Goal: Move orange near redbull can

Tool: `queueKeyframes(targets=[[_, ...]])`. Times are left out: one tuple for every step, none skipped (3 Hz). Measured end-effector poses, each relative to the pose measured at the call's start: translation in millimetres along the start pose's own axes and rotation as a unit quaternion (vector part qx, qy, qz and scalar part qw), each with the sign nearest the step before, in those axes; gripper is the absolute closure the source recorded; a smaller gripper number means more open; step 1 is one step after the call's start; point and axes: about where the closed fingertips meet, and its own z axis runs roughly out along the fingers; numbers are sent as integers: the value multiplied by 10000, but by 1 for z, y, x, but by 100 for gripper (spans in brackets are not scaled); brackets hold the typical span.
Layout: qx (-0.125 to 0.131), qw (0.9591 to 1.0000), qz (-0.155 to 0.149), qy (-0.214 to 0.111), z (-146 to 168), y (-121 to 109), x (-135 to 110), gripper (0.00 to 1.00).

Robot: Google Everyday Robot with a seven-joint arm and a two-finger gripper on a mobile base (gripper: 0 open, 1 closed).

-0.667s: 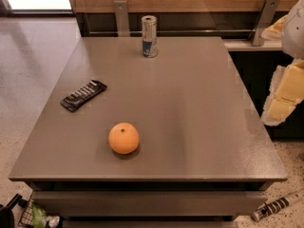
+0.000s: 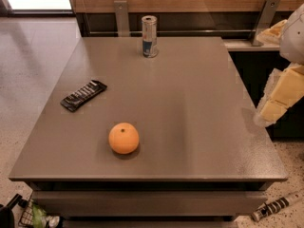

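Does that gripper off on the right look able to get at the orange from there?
Probably yes. The gripper hangs beside the table at its right edge, apart from the orange near the front; nothing stands between them. The black wrapper and redbull can sit off that path.

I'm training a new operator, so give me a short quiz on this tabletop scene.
1. True or false: the orange touches the redbull can.
2. Which lies nearer the orange: A) the can, B) the black snack bar?
3. Fill in: in the camera view, the gripper hangs beyond the table's ___ edge.
Key: 1 false; 2 B; 3 right.
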Motion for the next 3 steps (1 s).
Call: queueKeyframes(targets=[[-130,9962,44,-857,35,1,-8,0],[-322,9811,48,-1910,67,5,-39,0],[-605,9551,73,-2898,80,18,-83,0]])
